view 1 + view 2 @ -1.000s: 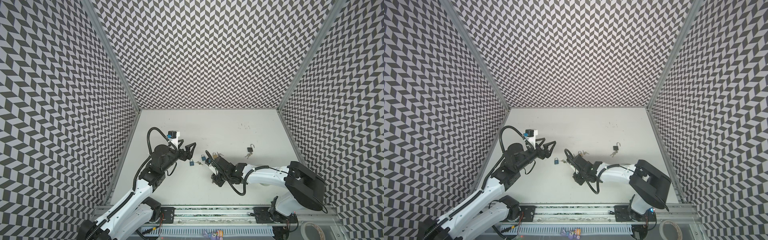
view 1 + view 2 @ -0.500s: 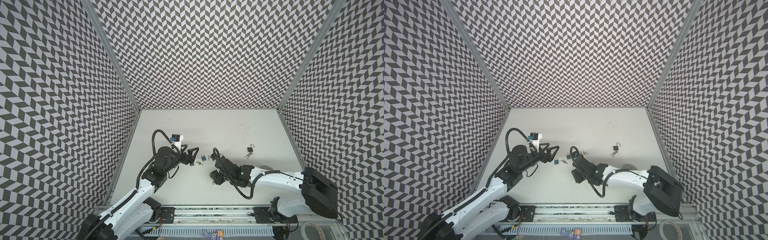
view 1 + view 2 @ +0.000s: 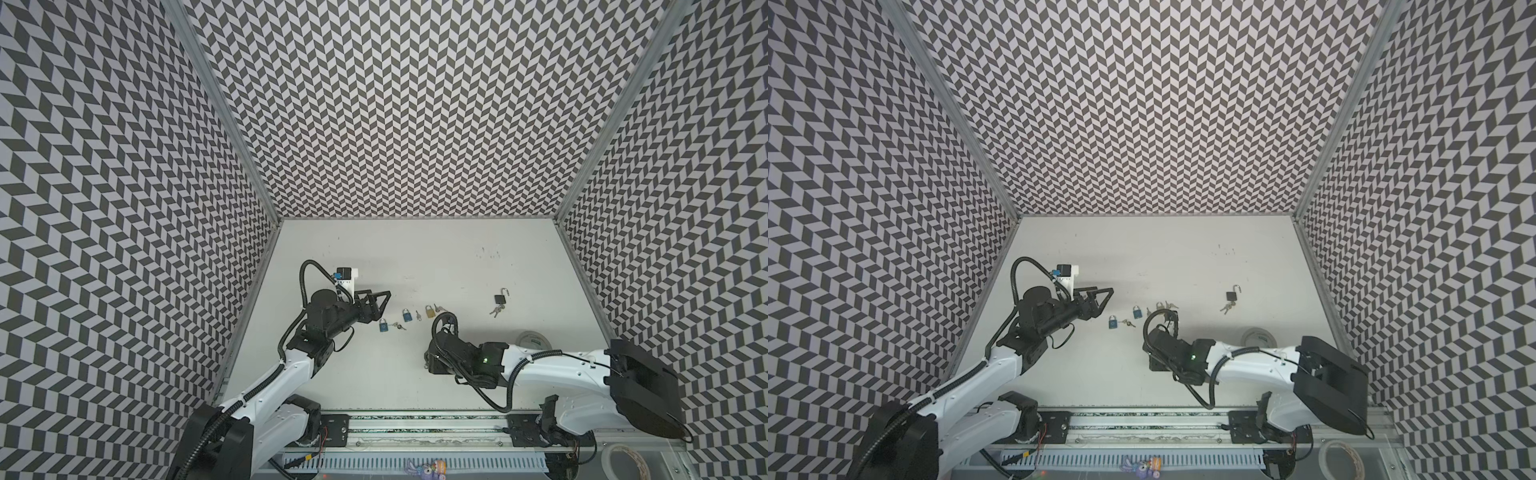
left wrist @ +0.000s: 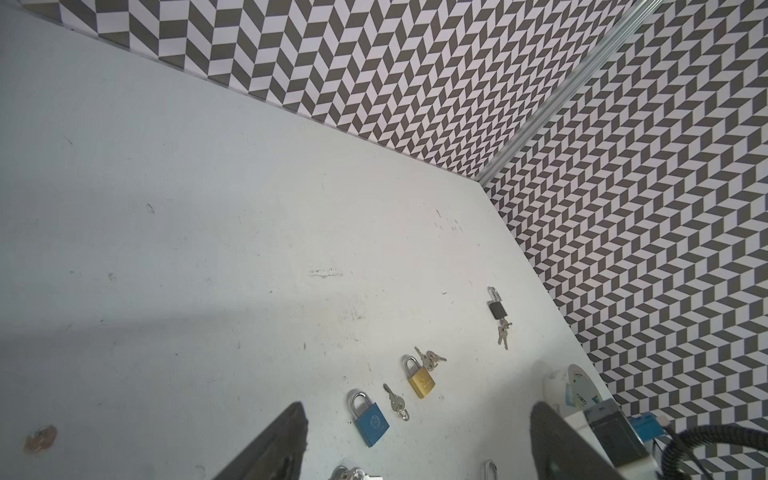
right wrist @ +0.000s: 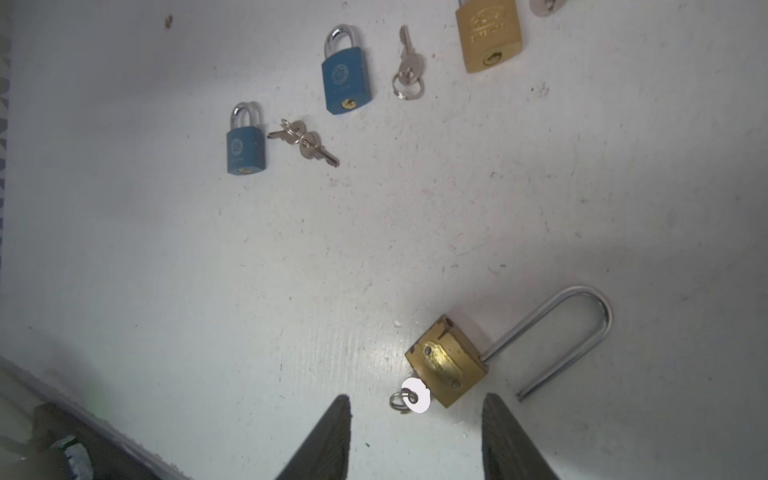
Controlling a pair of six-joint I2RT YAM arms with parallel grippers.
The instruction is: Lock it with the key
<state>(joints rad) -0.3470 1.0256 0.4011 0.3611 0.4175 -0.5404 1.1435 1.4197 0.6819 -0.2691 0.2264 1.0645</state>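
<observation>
Hovering: right gripper (image 5: 417, 398) fingers (image 5: 328, 440) apart, brass padlock (image 5: 446, 365) at their 12 o'clock, key (image 5: 420, 392) seated for turning | left gripper (image 4: 417, 405) fingers apart, empty.

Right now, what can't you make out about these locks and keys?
- Long-shackle brass padlock: in both top views the right arm largely covers it.
- Gold padlock: shackle cut off by the right wrist view's edge.
- Black padlock: too small in both top views to see its keyhole.
- Key bunch: cut off by the left wrist view's edge.
</observation>
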